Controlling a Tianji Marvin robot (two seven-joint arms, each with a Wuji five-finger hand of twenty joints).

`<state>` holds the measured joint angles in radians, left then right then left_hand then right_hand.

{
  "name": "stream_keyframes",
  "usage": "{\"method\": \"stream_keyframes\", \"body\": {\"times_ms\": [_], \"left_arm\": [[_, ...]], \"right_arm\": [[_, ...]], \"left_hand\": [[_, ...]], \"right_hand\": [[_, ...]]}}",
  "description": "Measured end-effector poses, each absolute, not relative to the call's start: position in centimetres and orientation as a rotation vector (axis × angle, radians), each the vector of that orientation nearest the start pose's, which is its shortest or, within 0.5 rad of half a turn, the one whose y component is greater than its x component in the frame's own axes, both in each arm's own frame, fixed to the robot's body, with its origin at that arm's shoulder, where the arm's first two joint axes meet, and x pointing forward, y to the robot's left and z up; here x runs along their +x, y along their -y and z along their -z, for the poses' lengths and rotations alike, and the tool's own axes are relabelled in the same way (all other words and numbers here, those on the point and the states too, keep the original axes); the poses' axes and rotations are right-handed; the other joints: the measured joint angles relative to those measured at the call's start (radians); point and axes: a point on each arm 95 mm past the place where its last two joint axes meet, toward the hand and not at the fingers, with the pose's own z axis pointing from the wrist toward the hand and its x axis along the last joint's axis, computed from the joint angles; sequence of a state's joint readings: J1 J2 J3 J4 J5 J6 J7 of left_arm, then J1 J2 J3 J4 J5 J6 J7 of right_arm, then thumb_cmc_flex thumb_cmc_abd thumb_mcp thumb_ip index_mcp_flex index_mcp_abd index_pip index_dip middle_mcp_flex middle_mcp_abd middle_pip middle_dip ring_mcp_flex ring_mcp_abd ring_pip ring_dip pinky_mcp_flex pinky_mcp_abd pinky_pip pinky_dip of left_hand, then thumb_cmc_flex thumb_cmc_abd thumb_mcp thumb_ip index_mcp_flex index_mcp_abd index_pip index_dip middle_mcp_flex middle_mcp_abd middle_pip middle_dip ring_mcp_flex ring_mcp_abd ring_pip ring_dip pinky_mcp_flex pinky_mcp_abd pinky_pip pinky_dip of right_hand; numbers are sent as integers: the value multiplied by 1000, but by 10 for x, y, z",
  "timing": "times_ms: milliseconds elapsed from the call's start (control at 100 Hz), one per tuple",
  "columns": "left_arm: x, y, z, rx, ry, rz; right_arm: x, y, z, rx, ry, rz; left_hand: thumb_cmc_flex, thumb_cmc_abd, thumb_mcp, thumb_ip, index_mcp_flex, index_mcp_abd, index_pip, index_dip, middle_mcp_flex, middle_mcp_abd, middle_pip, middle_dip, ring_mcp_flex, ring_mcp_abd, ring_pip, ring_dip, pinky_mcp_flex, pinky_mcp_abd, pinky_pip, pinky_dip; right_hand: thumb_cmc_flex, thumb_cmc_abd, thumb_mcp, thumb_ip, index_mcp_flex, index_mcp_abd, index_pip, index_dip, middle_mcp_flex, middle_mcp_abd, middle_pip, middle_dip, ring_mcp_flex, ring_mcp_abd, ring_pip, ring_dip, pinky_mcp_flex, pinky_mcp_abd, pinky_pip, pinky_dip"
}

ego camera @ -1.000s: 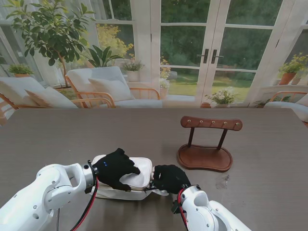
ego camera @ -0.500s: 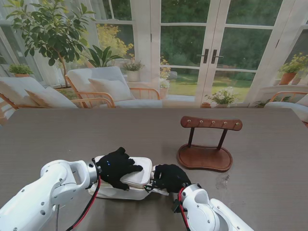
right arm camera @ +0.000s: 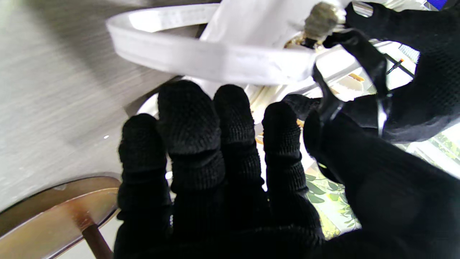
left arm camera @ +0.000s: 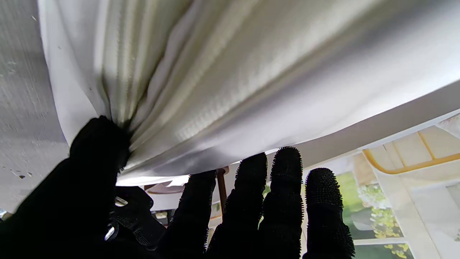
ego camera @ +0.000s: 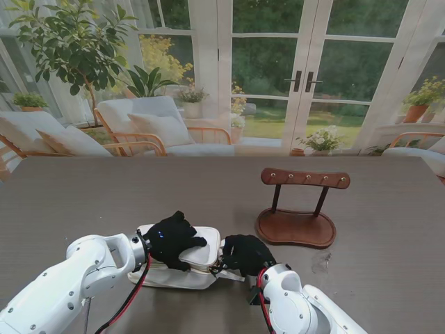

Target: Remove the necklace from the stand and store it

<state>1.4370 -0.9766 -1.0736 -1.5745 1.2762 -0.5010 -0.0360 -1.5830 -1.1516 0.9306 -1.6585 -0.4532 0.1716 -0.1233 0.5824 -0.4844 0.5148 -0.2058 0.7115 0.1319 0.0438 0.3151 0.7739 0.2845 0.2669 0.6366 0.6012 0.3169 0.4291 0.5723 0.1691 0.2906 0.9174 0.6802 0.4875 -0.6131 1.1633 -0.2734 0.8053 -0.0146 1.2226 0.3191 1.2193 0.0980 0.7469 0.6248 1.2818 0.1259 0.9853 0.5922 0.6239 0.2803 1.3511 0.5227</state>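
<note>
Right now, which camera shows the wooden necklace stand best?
The stand view: the wooden necklace stand is whole there, upright, to the right of the white pouch, nothing visibly hanging from its pegs. The right wrist view catches only its base edge and one post; the left wrist view, a sliver.

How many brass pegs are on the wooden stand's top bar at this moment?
5, in a row along the crossbar of the wooden stand, from its left end to its right end. None has a necklace hanging on it in the stand camera's view.

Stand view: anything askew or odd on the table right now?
Nothing damaged or spilled. The brown wooden necklace stand is upright with bare pegs. The white zippered pouch sits flat under the left hand; the right hand is at its right end. No necklace is visible.
</note>
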Motion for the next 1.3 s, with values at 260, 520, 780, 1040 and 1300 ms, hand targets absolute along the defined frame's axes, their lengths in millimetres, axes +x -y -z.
{"method": "stream_keyframes", "body": {"times_ms": [260,520,780,1040,1300], "left_arm": [[392,29,336,-558,-2038,1562],[390,27,333,-626,-2059,1564],[390,26,325,-590,-2145,1532],[382,19,323,-569,-2160,1527],[377,15,323,-570,-2162,1529]], "right_arm": [[348,-108,349,-2144,1551,2120],[348,-111,346,-2154,1542,2123],[354,-116,341,-2187,1543,2132],[366,-118,335,-2227,1550,2140],[374,-116,336,-2256,1593,2109]], "left_hand": [[67,-10,-153,-1,53,-23,27,42,40,0,-3,181,70,0,54,2,63,21,91,-30],[156,16,-194,-68,7,-23,27,281,34,1,-16,302,70,0,57,2,77,30,108,-49],[242,102,-277,-84,-53,3,41,356,9,9,-34,383,66,1,44,9,77,30,108,-58],[310,127,-302,-84,-55,14,41,356,9,9,-34,404,66,1,36,9,77,11,108,-68],[332,132,-277,-84,-55,20,41,355,9,9,-45,404,66,1,22,9,77,2,108,-81]], "right_hand": [[0,0,0,0,0,2,0,0,0,0,0,0,0,0,2,0,0,0,0,0],[0,0,0,0,12,10,0,0,0,0,0,0,0,0,12,0,0,0,3,0],[0,0,0,0,13,12,0,5,0,0,0,0,0,0,32,0,0,0,3,0],[0,-7,-1,0,13,12,0,11,13,0,0,0,0,0,49,2,0,0,10,0],[-14,-9,-2,-24,13,12,0,12,13,0,0,0,0,0,59,2,0,0,11,0]]}}
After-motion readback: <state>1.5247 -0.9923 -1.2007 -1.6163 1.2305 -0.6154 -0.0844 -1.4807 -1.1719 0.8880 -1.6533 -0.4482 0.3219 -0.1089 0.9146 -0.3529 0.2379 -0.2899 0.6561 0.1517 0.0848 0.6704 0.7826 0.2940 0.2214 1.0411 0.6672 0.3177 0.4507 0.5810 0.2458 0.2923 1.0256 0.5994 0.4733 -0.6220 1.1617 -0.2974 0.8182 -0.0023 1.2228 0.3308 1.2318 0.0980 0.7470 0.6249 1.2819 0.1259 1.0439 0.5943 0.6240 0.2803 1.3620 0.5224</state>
